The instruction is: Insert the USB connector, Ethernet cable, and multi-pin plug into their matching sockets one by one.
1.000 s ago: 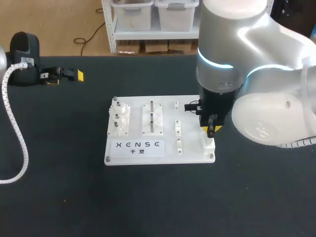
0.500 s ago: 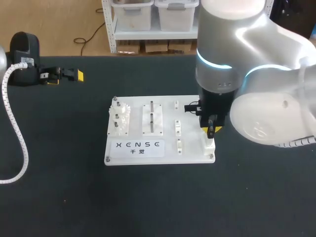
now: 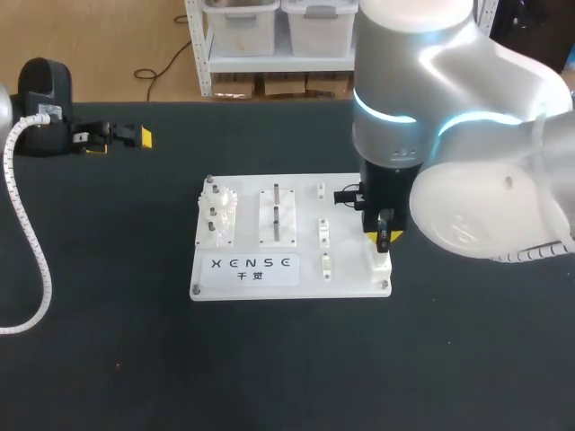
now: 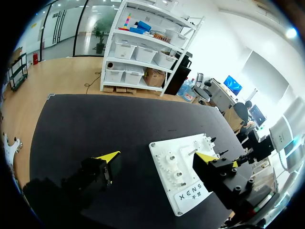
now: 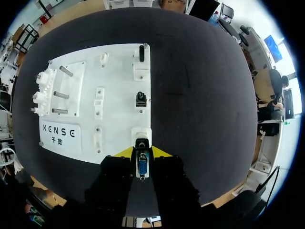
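Observation:
A white socket board [image 3: 346,206] lies mid-table. My right gripper [image 3: 384,235] stands at the board's near right corner, shut on the multi-pin plug [image 5: 142,168], whose blue pin face shows between the yellow tips. The plug hangs directly over a white socket block [image 5: 141,135], also visible as the socket block [image 3: 381,263]. Farther along the board's right edge sit a black connector [image 5: 141,99] in a second block and a black plug [image 5: 141,53] in a third. My left gripper [image 3: 121,139] rests open and empty at the table's far left, well away from the board [image 4: 162,149].
White gears [image 3: 218,218] and three upright pegs [image 3: 277,211] occupy the board's left half. Small white clips [image 3: 323,232] stand in its middle. A white corrugated hose [image 3: 27,224] trails down the table's left side.
My right arm's body has drifted slightly left; its gripper stays over the corner socket block with the plug. The left arm has not moved.

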Controlling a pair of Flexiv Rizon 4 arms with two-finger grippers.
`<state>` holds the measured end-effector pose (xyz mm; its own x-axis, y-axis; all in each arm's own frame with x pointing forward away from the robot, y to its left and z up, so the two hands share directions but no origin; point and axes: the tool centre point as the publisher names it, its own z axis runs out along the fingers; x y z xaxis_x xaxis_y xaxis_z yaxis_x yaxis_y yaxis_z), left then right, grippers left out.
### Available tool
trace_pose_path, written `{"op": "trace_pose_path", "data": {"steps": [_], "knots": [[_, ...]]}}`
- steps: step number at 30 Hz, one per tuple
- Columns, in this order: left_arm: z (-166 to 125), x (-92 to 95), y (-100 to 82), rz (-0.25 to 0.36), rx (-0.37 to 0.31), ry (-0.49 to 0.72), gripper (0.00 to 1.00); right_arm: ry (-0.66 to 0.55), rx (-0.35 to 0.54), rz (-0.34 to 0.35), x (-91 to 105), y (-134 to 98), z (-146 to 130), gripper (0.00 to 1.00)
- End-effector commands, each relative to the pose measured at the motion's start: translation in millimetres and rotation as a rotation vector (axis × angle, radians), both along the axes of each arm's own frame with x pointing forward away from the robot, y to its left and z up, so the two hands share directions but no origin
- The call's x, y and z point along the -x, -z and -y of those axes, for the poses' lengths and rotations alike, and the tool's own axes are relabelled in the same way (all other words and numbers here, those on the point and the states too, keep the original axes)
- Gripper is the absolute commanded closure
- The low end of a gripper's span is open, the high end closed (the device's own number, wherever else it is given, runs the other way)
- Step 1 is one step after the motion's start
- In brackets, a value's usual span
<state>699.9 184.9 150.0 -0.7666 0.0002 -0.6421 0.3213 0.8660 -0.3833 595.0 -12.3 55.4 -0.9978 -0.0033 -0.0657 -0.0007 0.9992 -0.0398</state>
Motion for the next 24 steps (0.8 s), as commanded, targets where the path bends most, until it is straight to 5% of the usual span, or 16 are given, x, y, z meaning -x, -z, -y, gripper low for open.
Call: {"op": "trace_pose_path", "data": {"steps": [1, 15, 16, 19, 24], "knots": [[0.0, 0.0, 0.0, 0.000, 0.000, 0.000, 0.00, 0.009, 0.017, -0.024, -1.6, 14.4, -1.5, 1.00], [0.0, 0.0, 0.0, 0.000, 0.000, 0.000, 0.00, 0.017, 0.028, -0.049, -5.0, 20.3, -1.8, 1.00], [0.0, 0.0, 0.0, 0.000, 0.000, 0.000, 0.00, 0.016, 0.023, -0.045, -5.9, 17.9, -2.1, 0.93], [0.0, 0.0, 0.0, 0.000, 0.000, 0.000, 0.00, 0.008, 0.015, -0.021, -8.3, 11.1, -2.7, 0.00], [0.0, 0.0, 0.0, 0.000, 0.000, 0.000, 0.00, 0.000, 0.001, 0.001, -11.9, 0.1, -3.8, 0.00]]}}
